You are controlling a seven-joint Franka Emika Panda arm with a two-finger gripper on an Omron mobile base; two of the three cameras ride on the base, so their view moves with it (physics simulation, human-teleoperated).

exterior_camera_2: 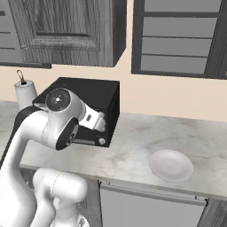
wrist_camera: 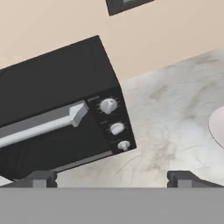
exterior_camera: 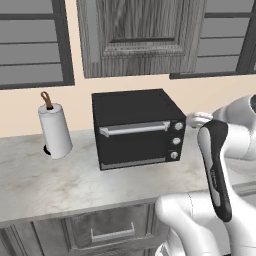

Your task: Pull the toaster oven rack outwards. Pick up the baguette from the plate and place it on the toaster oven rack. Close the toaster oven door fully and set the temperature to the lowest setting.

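You see the black toaster oven [exterior_camera: 137, 129] with its door [exterior_camera: 134, 142] shut; the white plate [exterior_camera_2: 170, 165] lies bare to its right

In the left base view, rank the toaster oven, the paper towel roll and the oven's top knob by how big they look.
1. Toaster oven, clearly largest.
2. Paper towel roll.
3. Top knob, smallest by far.

The toaster oven [exterior_camera: 137, 127] has a matt black casing, and its door [exterior_camera: 134, 142] carries a brushed silver, metal-looking bar handle [exterior_camera: 134, 128] beside three pale, slightly glossy knobs [exterior_camera: 176, 141]. The counter [exterior_camera_2: 133, 150] looks like smooth, veined grey-white marble. The plate [exterior_camera_2: 171, 165] is plain white and smooth. The upper cabinets [exterior_camera: 140, 35] show grey wood grain. The paper towel roll [exterior_camera: 55, 131] is soft matt white.
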